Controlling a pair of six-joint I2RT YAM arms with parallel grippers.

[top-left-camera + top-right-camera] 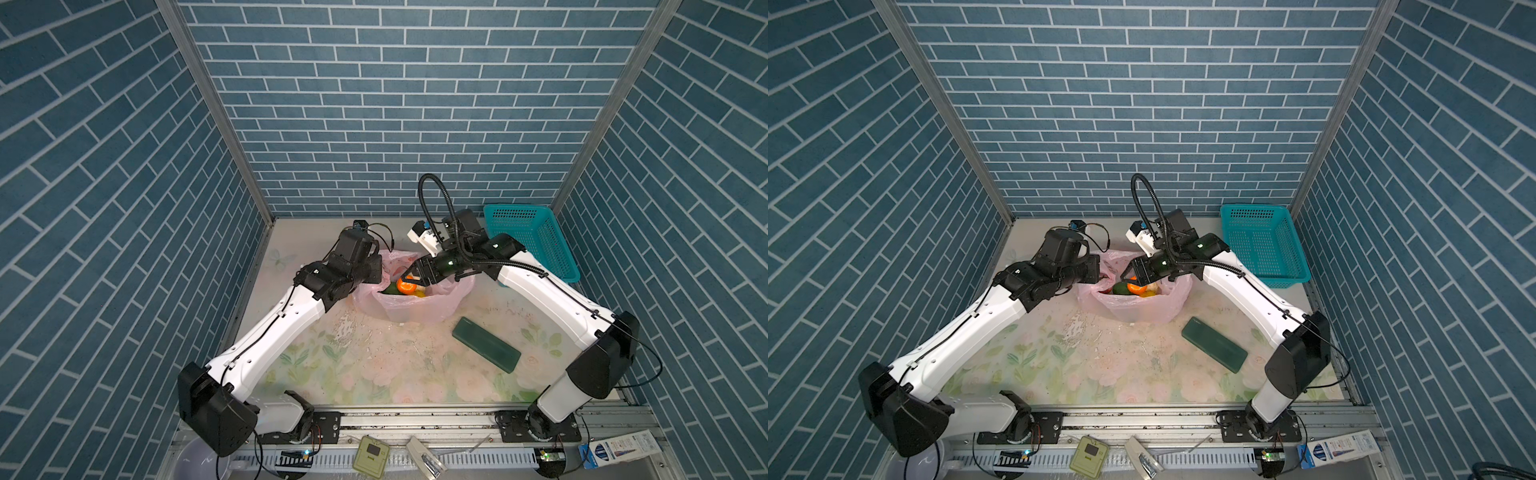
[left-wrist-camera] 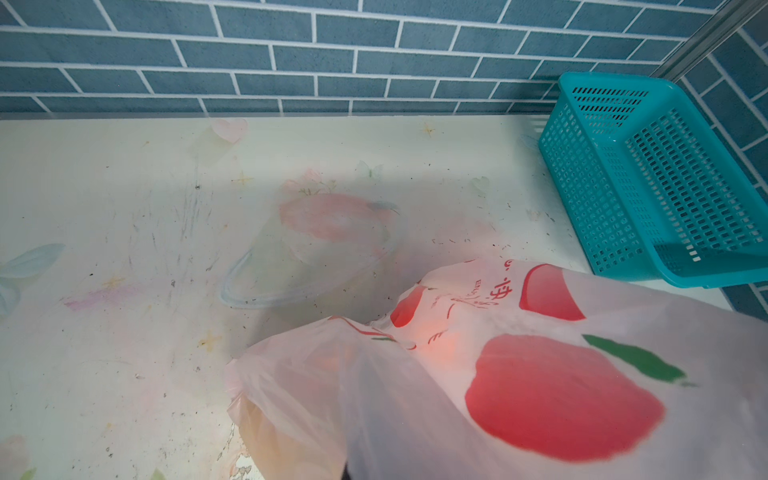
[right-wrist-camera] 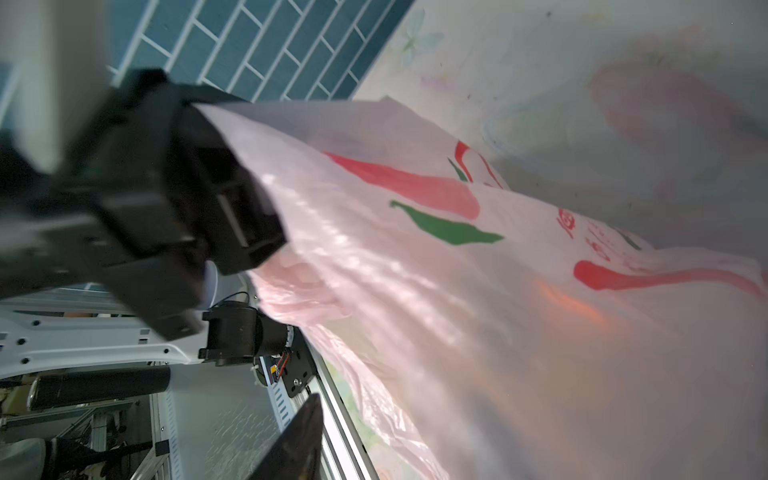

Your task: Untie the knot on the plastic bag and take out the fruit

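The pale-pink plastic bag (image 1: 415, 309) (image 1: 1142, 311) stands with its mouth open at the back middle of the table. No knot shows. Fruit lies inside: an orange one (image 1: 404, 286) (image 1: 1136, 287), a dark green one (image 1: 391, 288) and a yellow one (image 1: 419, 294). My left gripper (image 1: 380, 268) is shut on the bag's left rim and holds the film up; in the left wrist view the bag (image 2: 540, 374) covers the jaws. My right gripper (image 1: 406, 282) reaches over the mouth, fingers above the orange fruit. In the right wrist view only one finger (image 3: 299, 440) shows beside the bag (image 3: 457, 291).
A teal perforated basket (image 1: 532, 245) (image 2: 648, 178) stands at the back right, against the wall. A flat dark green block (image 1: 486, 343) lies on the table in front of the bag, toward the right. Brick-patterned walls close in three sides.
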